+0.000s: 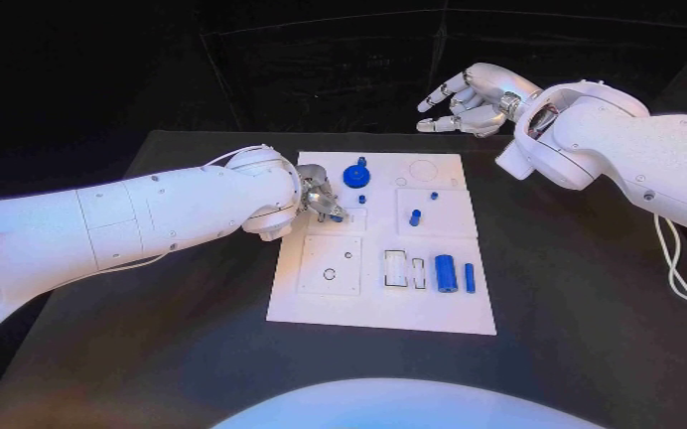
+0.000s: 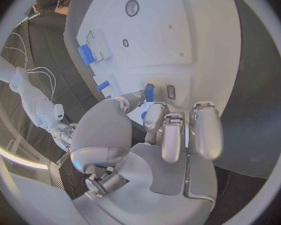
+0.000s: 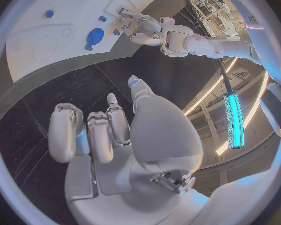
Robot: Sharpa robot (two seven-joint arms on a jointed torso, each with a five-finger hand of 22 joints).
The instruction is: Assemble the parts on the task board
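The left hand (image 1: 318, 199) sits over the left-middle of the task board (image 1: 330, 305), its fingers pinching a small blue part (image 2: 148, 92) above the board. The right hand (image 1: 473, 99) hovers beyond the board's far right corner, fingers spread and holding nothing. The board is a white plate with recesses; a blue round knob-like part (image 1: 356, 173) lies just right of the left hand, and two blue cylinders (image 1: 456, 273) stand near the right edge. Dark tabletop (image 1: 573, 300) lies on every side.
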